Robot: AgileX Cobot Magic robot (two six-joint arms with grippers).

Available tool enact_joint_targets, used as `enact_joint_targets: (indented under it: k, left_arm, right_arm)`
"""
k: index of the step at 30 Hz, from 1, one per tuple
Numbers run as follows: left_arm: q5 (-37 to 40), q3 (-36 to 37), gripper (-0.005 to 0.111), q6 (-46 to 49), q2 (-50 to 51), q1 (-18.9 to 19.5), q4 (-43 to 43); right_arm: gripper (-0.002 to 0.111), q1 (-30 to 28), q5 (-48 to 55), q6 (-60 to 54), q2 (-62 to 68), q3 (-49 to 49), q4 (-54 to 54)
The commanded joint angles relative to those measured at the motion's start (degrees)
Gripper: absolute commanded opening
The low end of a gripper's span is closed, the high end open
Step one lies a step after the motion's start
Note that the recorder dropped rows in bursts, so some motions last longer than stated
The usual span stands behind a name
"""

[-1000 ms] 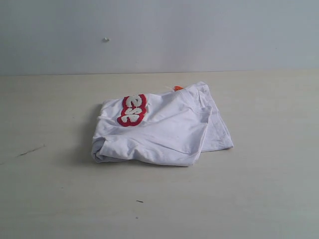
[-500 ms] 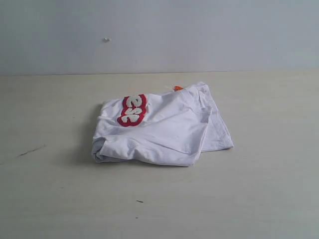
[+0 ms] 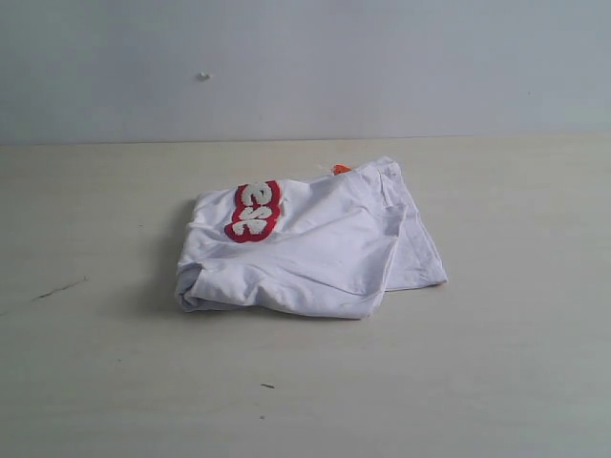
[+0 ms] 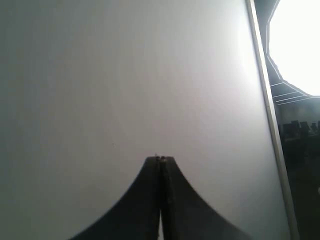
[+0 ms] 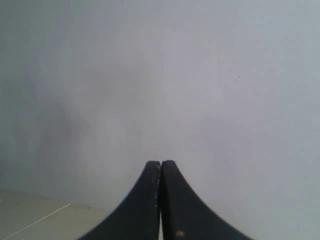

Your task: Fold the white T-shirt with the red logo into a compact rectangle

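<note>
The white T-shirt (image 3: 315, 258) lay folded over itself, and sleeve could not be told from hem. Only a few letters of the red logo (image 3: 253, 212) showed on its top layer; the rest ran under a fold. An orange tag (image 3: 341, 169) peeked from behind its far edge, mostly covered. The left gripper (image 4: 160, 160) and right gripper (image 5: 160, 162) were cut off by the frame, only their pressed-together tips showing. A speck (image 3: 202, 76) beyond the shirt was too small to identify.
</note>
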Motion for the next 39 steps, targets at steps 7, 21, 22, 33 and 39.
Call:
enact_joint_targets:
  k: [7,21,22,33,39]
  left_arm:
    - [0.4,0.3,0.0,-0.3,0.0,0.1,0.3]
    - [0.6,0.4,0.0,-0.3,0.0,0.1,0.3]
    - [0.6,0.4,0.0,-0.3,0.0,0.1,0.3]
    - [0.0,1.2,0.0,-24.9,0.0,2.1,20.8]
    - [-2.2,5.3,0.0,-55.5,0.0,5.6,43.9]
  right_arm:
    - [0.0,-0.2,0.3,0.1,0.0,-0.2,0.1]
    - [0.0,-0.2,0.3,0.1,0.0,-0.2,0.1]
    - [0.0,-0.2,0.3,0.1,0.0,-0.2,0.1]
    - [0.0,-0.2,0.3,0.1,0.0,-0.2,0.1]
    - [0.0,-0.2,0.3,0.1,0.0,-0.2,0.1]
